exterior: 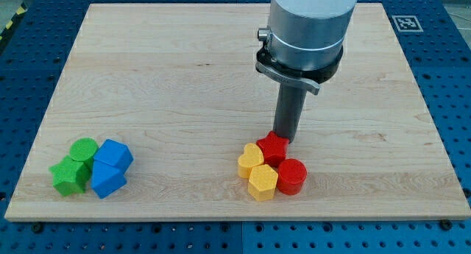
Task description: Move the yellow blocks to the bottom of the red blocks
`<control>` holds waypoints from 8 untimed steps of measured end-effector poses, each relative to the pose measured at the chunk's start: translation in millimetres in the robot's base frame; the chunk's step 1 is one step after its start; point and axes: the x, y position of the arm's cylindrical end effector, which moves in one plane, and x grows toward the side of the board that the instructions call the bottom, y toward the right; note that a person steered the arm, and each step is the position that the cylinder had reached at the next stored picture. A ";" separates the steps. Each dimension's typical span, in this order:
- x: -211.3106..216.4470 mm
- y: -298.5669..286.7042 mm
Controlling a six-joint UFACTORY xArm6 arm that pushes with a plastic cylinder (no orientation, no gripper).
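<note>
A red star block (273, 147) and a red cylinder block (291, 175) sit near the view's bottom, right of centre. A yellow heart-shaped block (250, 160) touches the star's left side. A yellow hexagon block (263, 182) lies below it, left of the red cylinder. All four touch in one cluster. My tip (283, 138) stands just at the star's upper right edge, touching or almost touching it.
Two green blocks (74, 166) and two blue blocks (111, 167) form a cluster at the view's bottom left. The wooden board (184, 77) lies on a blue perforated table. A black-and-white marker (406, 23) is at the top right corner.
</note>
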 end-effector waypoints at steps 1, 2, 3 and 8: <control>-17.7 -14.5; -21.6 -17.4; -5.4 -37.3; 44.2 -57.4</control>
